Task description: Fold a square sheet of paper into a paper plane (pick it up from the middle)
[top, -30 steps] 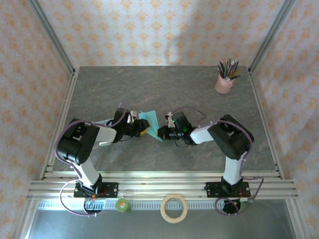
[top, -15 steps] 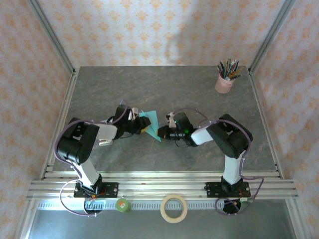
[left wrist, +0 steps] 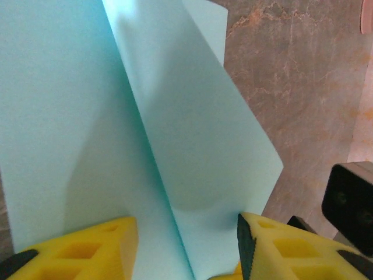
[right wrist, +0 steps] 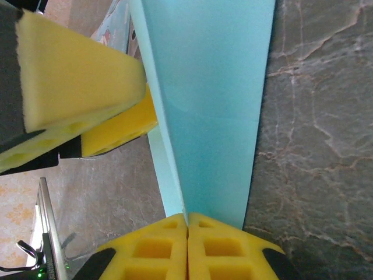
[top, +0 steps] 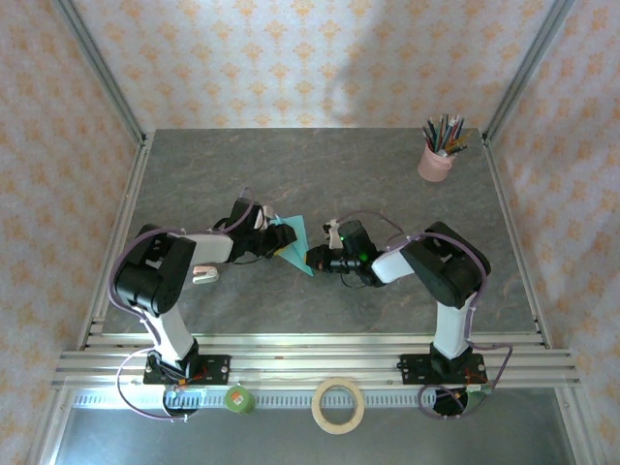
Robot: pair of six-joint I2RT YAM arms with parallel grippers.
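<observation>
Left jaws loosened around the paper; right jaws clenched on it.

Compared with a second ago, the left gripper [left wrist: 186,248] has moved a little toward the right one. Its jaws now stand wider, one yellow pad on either side of the centre crease of the paper [left wrist: 192,134]. The right gripper [right wrist: 186,233] has barely moved, and its jaws grip the narrow end of the folded turquoise paper, holding it between the two arms at the middle of the worktop [top: 320,174]. At the far right corner a pink cup [top: 435,166] stands upright, holding pens [top: 445,129].
</observation>
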